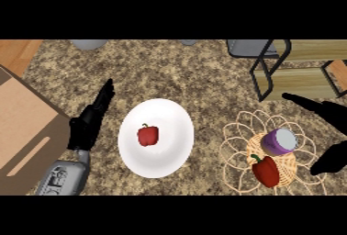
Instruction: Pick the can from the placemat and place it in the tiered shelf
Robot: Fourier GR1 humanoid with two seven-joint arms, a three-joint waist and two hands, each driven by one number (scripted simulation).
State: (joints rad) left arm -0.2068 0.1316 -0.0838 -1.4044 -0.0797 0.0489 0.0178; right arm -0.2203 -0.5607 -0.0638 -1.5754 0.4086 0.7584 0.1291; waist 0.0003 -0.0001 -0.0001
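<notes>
Head view only, so one pass:

- small purple metal can (pixel 281 141) standing upright on round woven wicker placemat (pixel 271 153), pale lid end facing up
- long red pepper (pixel 265 171) touching can's near-left side, same placemat
- right hand (pixel 331 133) just right of can, black fingers spread wide, thumb low, holding nothing, not touching can yet imo
- left hand (pixel 92 121) far left of can beyond white plate (pixel 169 151), fingers straight, resting
- right hand clearly nearer
- tiered wood-and-black-frame shelf (pixel 298 80) behind can on speckled desk (pixel 203 73)
</notes>
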